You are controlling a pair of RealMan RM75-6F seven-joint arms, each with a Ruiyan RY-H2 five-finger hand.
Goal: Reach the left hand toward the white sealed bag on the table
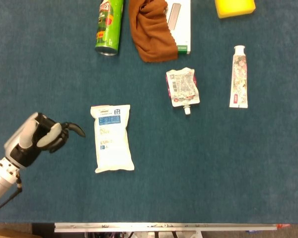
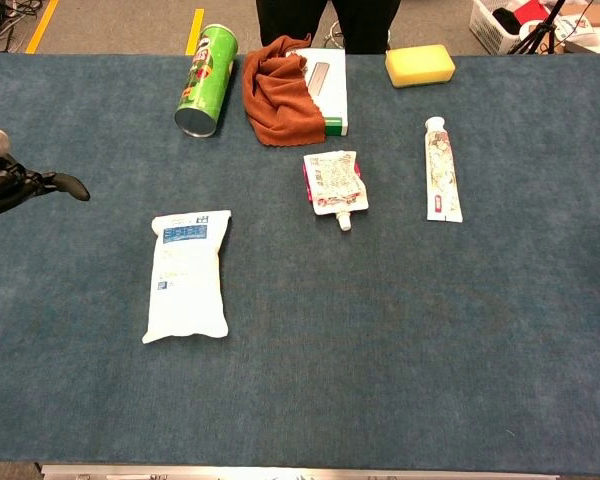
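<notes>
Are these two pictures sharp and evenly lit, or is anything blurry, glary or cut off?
Head view: even, soft light on the blue table, no glare, only faint shadows; the white sealed bag is sharp though its print is too small to read, and the left hand looks slightly blurred. Chest view: equally even, but the left hand is cut by the frame's left edge.
</notes>
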